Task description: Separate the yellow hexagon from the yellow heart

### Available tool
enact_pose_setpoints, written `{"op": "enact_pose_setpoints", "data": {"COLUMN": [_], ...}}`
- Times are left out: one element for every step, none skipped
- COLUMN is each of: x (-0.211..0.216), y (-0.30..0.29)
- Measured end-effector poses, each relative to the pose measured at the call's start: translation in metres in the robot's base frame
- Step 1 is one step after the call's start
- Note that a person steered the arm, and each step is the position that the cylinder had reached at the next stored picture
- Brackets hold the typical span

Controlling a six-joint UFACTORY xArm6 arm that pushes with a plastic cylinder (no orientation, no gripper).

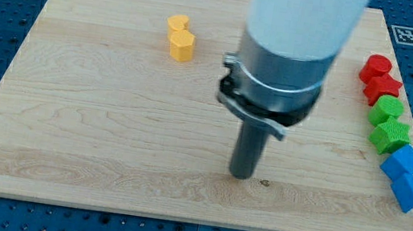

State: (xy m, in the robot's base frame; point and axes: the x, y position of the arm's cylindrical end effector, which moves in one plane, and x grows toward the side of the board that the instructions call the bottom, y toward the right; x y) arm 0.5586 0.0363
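On the view's left, near the top of the wooden board (69,112), sat two small yellow blocks. The yellow heart (176,23) was the one nearer the view's top. The yellow hexagon (181,46) sat just below it, and the two were touching, or so close that no gap showed.

Both blocks looked small, hard and light. They would likely slide easily on the smooth wood. They could also spin or slip off to one side if they were pushed off-centre. There was nothing to grab with, so the best place to push looked like a flat side of the hexagon, right by the spot where it met the heart. A push there, aimed away from the heart, should move the hexagon alone.

In the middle of the board stood the arm, with my tip (241,175) resting low on the board. It was well apart from the yellow blocks, down and to the view's right of them. It touched no block. There was no claw here at all, only a plain rod, so nothing was being held.

On the view's right edge was a row of blocks, from top to bottom. There were two red blocks (377,77), then two green blocks (387,123), then two blue blocks (407,178). They were far from my tip.
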Motion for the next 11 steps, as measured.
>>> {"op": "enact_pose_setpoints", "data": {"x": [-0.016, -0.051, -0.084, -0.117, -0.142, -0.159, -0.174, -0.176, -0.178, -0.184, -0.2], "y": [-0.028, -0.057, -0.087, -0.102, -0.102, -0.117, -0.123, -0.108, -0.097, -0.088, -0.098]}}
